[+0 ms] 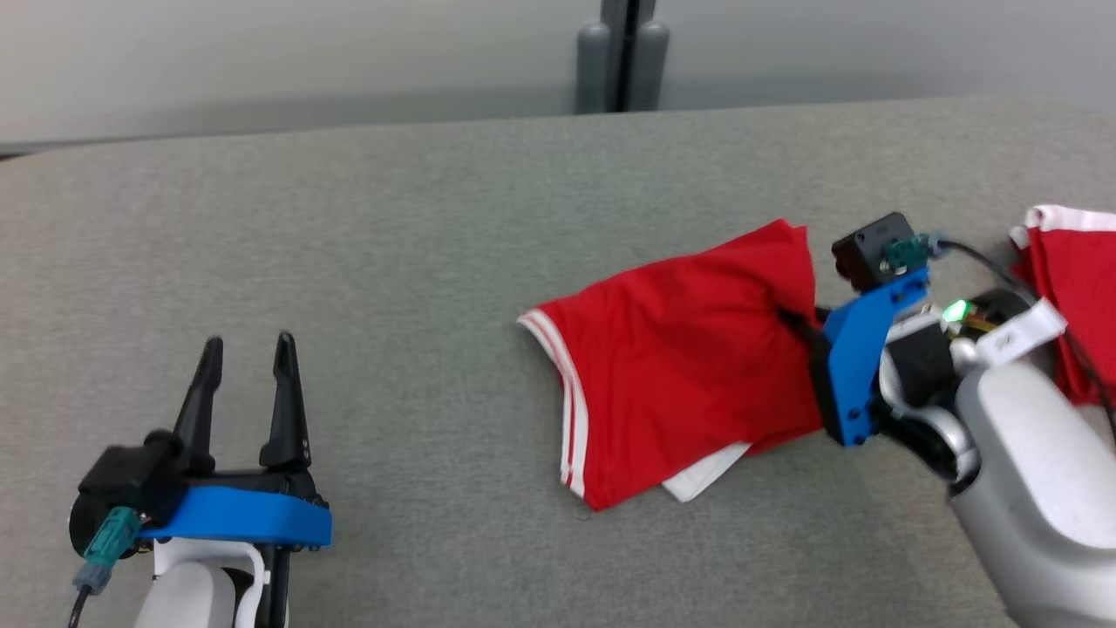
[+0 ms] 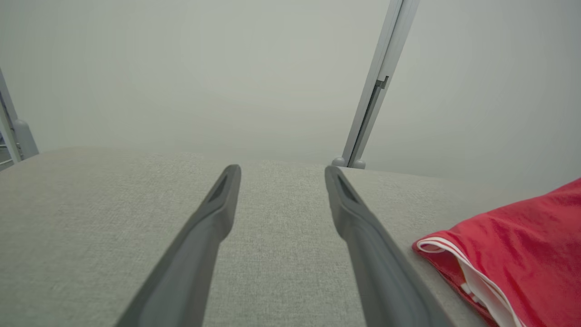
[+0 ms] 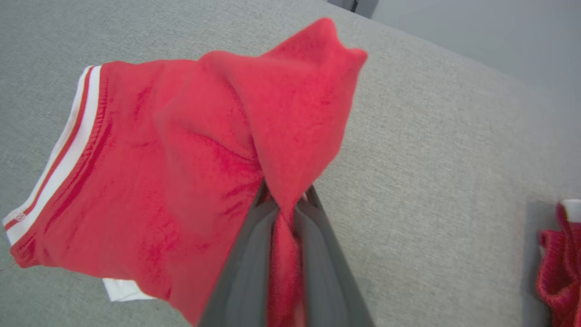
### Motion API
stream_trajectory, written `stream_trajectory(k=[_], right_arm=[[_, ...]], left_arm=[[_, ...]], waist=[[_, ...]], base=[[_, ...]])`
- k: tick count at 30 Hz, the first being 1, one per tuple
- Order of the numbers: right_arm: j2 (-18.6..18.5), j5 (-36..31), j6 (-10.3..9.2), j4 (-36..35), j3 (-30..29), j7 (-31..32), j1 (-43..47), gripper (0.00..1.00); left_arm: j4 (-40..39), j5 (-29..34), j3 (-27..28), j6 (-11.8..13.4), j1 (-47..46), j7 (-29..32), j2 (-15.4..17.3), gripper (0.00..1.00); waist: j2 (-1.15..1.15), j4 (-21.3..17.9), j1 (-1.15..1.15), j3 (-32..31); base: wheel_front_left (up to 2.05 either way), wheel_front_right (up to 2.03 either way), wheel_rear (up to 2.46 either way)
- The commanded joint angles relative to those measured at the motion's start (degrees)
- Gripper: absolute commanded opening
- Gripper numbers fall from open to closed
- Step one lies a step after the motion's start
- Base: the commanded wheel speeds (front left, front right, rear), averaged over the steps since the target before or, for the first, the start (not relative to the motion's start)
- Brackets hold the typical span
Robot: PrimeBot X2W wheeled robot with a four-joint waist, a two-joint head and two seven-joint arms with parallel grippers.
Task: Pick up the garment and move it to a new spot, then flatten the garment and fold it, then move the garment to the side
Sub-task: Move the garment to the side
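Note:
The garment (image 1: 680, 358) is a red cloth with white-striped trim, lying crumpled right of the middle of the grey table. Its right edge is pinched up into a peak. My right gripper (image 1: 798, 321) is shut on that edge; in the right wrist view the red fabric (image 3: 281, 136) bunches between my two dark fingers (image 3: 247, 254). My left gripper (image 1: 247, 353) hovers at the lower left, open, well apart from the cloth. In the left wrist view its fingers (image 2: 218, 213) frame bare table, with the garment's striped corner (image 2: 513, 254) at the right.
A second red cloth with white trim (image 1: 1072, 288) lies at the table's right edge, also seen as a red cloth (image 3: 558, 254) in the right wrist view. A grey post (image 1: 621, 57) stands behind the table's far edge. Bare grey table (image 1: 349, 262) spreads left of the garment.

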Motion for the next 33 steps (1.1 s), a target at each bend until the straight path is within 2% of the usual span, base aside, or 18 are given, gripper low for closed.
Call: stream_trajectory(k=[1, 5, 8, 13, 17, 21, 26, 29, 33], right_arm=[[-3.25, 1.78, 0.01, -1.20, 1.76, 1.39, -2.60, 0.00], [-12.95, 6.60, 0.00, -4.07, 8.21, 4.09, -10.10, 0.00], [-18.93, 8.89, 0.01, -4.93, 13.03, 3.03, -15.82, 0.00], [-25.61, 11.40, 0.01, -3.29, 16.38, -0.92, -23.44, 0.00], [-28.94, 12.33, 0.01, -0.52, 15.90, -3.57, -26.05, 0.00], [-34.72, 13.12, 0.00, 1.35, 16.96, -4.40, -26.86, 0.00], [-38.49, 11.41, 0.00, 3.69, 15.88, -7.81, -25.51, 0.00], [-38.12, 8.51, 0.00, 6.20, 14.19, -11.33, -24.90, 0.00], [-37.15, 1.35, 0.00, 9.85, 11.63, -14.37, -24.79, 0.00]], left_arm=[[-0.75, 0.38, 0.06, -0.30, -1.16, -0.23, -0.05, 1.00], [-2.95, 1.04, -0.01, -0.56, -3.01, -0.23, 0.25, 1.00], [-4.71, 1.71, -0.26, -0.61, -4.36, -0.19, 0.38, 1.00], [-6.89, 2.47, -0.86, -0.73, -6.96, 0.30, 1.69, 1.00], [-8.41, 2.92, -1.03, -0.77, -8.92, 1.14, 2.85, 1.00], [-10.34, 3.46, -1.09, -0.84, -10.33, 2.28, 4.42, 1.00], [-13.97, 4.10, -0.69, -0.07, -10.38, 4.33, 6.25, 1.00], [-15.99, 4.46, -0.68, 0.26, -10.48, 5.52, 7.09, 1.00], [-18.03, 4.63, -0.92, 0.58, -10.64, 6.87, 7.59, 1.00]], waist=[[0.00, -2.52, -0.01, -0.14], [0.00, -7.05, -0.01, 2.58], [0.00, -9.79, -0.01, 5.11], [0.00, -12.96, -0.01, 10.16], [0.00, -13.55, -0.01, 13.65], [0.00, -13.75, -0.01, 16.70], [0.00, -14.37, -0.01, 20.06], [0.00, -14.63, -0.01, 21.66], [0.00, -14.92, -0.01, 22.65]], base=[[0.00, 0.00, 0.00], [0.00, 0.00, 0.00], [0.00, 0.00, 0.00], [0.00, 0.00, 0.00], [0.00, 0.00, 0.00], [0.00, 0.00, 0.00], [0.00, 0.00, 0.00], [0.00, 0.00, 0.00], [0.00, 0.00, 0.00]])
